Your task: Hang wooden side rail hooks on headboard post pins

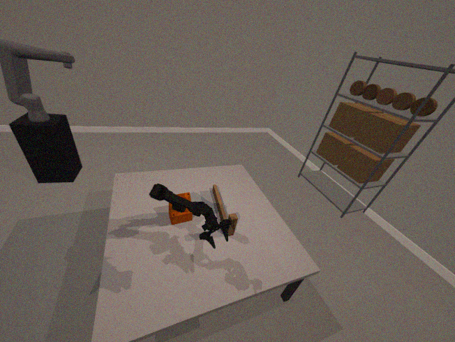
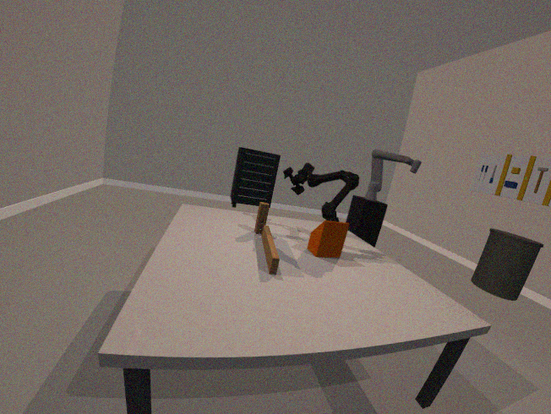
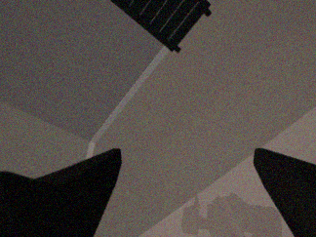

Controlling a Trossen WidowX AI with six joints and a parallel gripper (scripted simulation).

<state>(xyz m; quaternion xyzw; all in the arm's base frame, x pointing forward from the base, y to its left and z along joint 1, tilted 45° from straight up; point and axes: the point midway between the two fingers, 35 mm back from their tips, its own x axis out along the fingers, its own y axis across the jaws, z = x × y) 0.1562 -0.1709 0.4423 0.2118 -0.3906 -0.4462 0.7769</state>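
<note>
The wooden side rail (image 1: 219, 202) (image 2: 270, 249) is a long narrow bar. Its far end rests on the table, and its other end is close against the headboard post (image 1: 233, 217) (image 2: 261, 218), a short upright wooden block. The steel hooks, the slot and the pins are too small or hidden to make out, so I cannot tell whether the hooks sit on the pins. My black gripper (image 1: 220, 243) (image 2: 291, 181) (image 3: 187, 151) is open with nothing between its fingers. It is in the air above the table, apart from the rail and post, which do not show in the wrist view.
An orange block (image 1: 181, 216) (image 2: 331, 240) with a sloped face stands on the table (image 1: 146, 294) (image 2: 267, 320), beside the rail and near the arm's base. Off the table are a shelf rack (image 1: 333, 110), a grey robot arm on a black pedestal (image 1: 51, 151) (image 2: 366, 220) and a bin (image 2: 507, 264).
</note>
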